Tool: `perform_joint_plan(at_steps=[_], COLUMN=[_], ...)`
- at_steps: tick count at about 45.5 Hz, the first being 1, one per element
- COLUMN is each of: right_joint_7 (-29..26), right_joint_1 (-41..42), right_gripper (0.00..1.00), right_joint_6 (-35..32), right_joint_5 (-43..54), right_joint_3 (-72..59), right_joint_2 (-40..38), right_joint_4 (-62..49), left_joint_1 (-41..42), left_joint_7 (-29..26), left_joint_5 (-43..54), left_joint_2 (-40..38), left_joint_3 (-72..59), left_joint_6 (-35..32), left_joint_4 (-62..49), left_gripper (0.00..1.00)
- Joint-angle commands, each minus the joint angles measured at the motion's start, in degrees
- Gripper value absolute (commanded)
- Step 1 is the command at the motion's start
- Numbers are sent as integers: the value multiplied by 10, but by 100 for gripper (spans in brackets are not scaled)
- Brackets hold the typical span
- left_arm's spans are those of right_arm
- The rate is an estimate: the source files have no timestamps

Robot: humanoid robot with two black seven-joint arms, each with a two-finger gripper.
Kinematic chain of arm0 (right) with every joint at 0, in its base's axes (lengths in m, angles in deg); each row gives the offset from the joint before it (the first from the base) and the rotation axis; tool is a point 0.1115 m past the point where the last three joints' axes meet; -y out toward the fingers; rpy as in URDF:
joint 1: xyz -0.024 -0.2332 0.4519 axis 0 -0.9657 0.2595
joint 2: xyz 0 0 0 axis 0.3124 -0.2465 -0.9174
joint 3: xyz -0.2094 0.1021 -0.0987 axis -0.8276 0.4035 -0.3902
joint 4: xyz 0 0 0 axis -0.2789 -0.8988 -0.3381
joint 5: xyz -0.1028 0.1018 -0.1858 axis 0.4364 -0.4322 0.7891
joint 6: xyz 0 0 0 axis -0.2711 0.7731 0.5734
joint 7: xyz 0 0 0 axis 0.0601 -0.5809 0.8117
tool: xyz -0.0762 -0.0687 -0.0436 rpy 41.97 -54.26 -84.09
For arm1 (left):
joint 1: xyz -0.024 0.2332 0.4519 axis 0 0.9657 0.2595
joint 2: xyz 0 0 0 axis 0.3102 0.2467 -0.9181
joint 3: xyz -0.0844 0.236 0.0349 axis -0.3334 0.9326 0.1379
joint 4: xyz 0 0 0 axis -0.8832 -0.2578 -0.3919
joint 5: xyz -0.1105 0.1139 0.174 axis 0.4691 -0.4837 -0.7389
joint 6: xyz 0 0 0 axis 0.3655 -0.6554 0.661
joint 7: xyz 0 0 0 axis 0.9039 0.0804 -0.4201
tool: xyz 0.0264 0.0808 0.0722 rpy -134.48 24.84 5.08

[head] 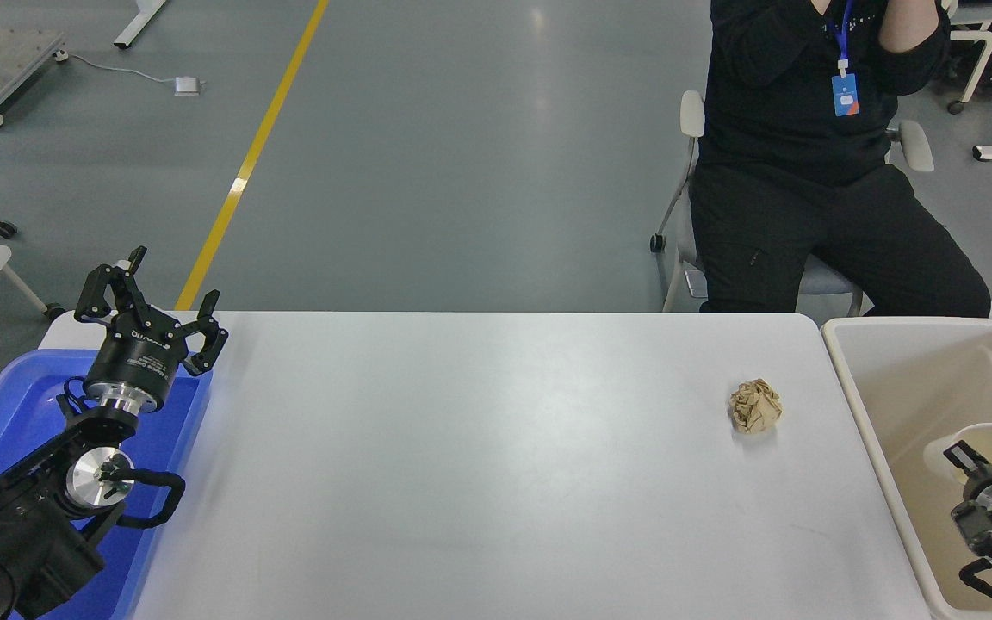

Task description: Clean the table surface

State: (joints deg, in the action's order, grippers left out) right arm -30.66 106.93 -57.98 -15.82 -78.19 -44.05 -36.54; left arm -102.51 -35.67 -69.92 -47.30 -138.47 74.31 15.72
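Observation:
The white table surface (479, 448) fills the middle of the view. A crumpled brown paper ball (755, 406) lies on it near the right end. My right gripper (968, 453) comes in at the lower right, over the beige bin (858, 413). It is shut on a pale cream, cup-like thing (982, 437) and holds it inside the bin's outline, well right of the paper ball. My left gripper (150, 297) is parked open at the lower left, over the blue tray (14, 405).
A person in black sits on a chair (806, 172) at the table's far side, right of centre, hands raised off the table. The bin stands against the table's right edge and the tray along its left edge.

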Motion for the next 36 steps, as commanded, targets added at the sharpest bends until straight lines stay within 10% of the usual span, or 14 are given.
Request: perform_joint_plan(at_steps=[1,23,36], right_joint_7=[0,0,0], right_joint_1=[-1,29,67], right_gripper=[13,98,98], right_joint_6=[16,54,48], right_joint_5=[-1,-1,-1], right_joint_3=[3,22,125], right_joint_2=[1,-36,-60], right_joint_4=[-3,4,19], left_joint_1=[0,0,0], left_joint_7=[0,0,0], left_joint_5=[0,0,0], left_joint_2=[1,1,1], left_joint_3=[0,0,0], left_joint_6=[0,0,0], left_joint_4=[0,1,0], left_gripper=[100,100,100])
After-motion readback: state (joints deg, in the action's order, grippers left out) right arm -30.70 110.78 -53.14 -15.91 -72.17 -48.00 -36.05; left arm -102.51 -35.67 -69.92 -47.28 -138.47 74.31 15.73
